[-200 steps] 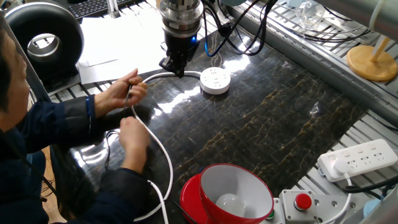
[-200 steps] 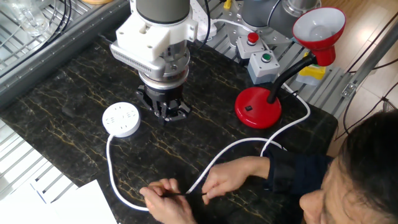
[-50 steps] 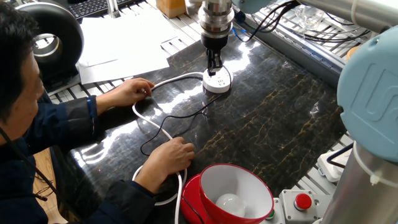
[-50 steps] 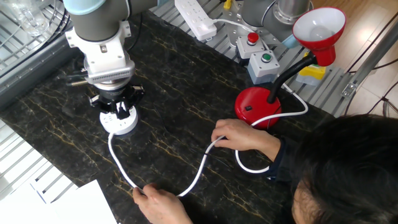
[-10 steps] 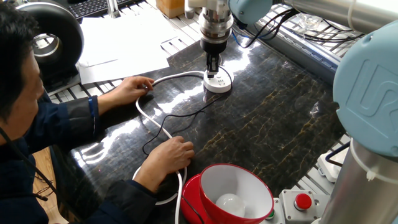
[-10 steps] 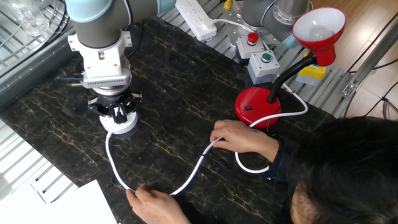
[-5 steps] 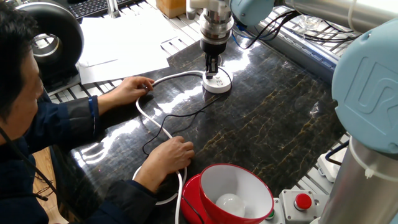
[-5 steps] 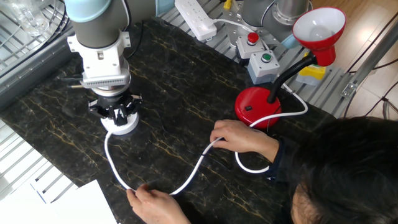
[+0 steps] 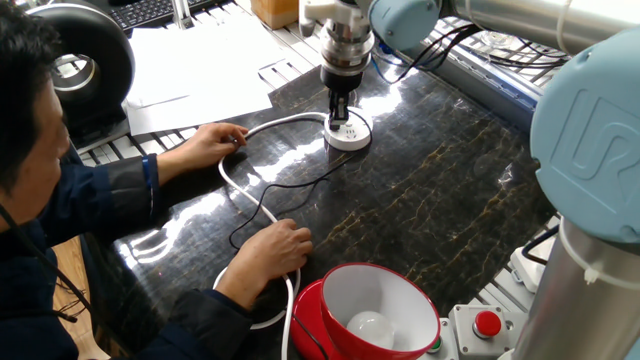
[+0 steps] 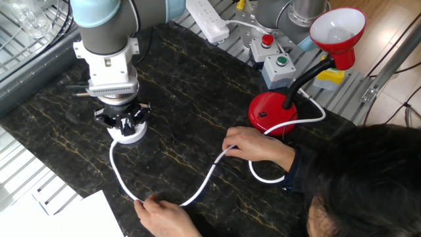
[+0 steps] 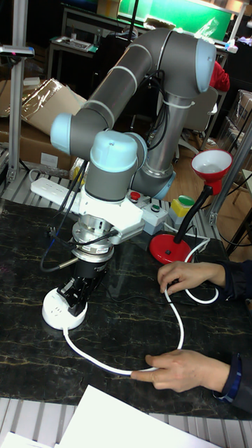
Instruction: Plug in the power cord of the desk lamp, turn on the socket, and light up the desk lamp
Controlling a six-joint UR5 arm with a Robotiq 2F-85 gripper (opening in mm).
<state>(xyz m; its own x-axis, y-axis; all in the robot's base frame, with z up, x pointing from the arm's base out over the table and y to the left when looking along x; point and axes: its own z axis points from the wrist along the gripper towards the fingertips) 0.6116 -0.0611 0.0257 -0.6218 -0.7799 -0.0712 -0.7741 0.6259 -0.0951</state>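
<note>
The gripper (image 9: 339, 114) stands straight over the socket (image 9: 349, 133), its fingertips down at the puck's top face. It looks pinched nearly closed on something small and dark, probably the plug of the power cord (image 9: 283, 190), but the pictures do not show this clearly, so I cannot tell for certain what it grips. My judgement is that the plugging-in step is in hand. The next move calls for a straight downward press with the pins lined up to the holes, then a release and a push on the socket's switch.

In the one fixed view, to the left of the gripper, a person's hand (image 9: 210, 146) rests on the thick white cable (image 9: 270, 125), which curves from there into the socket beneath the gripper. The thin black cord trails from under the gripper down and left toward the person's other hand (image 9: 268, 251). Well below and a little right of the gripper is the desk lamp (image 9: 365, 312), its bulb unlit. Farther right, the arm's own grey body fills the edge.

The surface (image 9: 440, 190) is dark, glossy, gold-veined stone. White paper sheets (image 9: 195, 65) lie left of the gripper. In the other fixed view a red-button box (image 10: 265, 45) and a long white power strip (image 10: 206, 19) lie far to its right.
</note>
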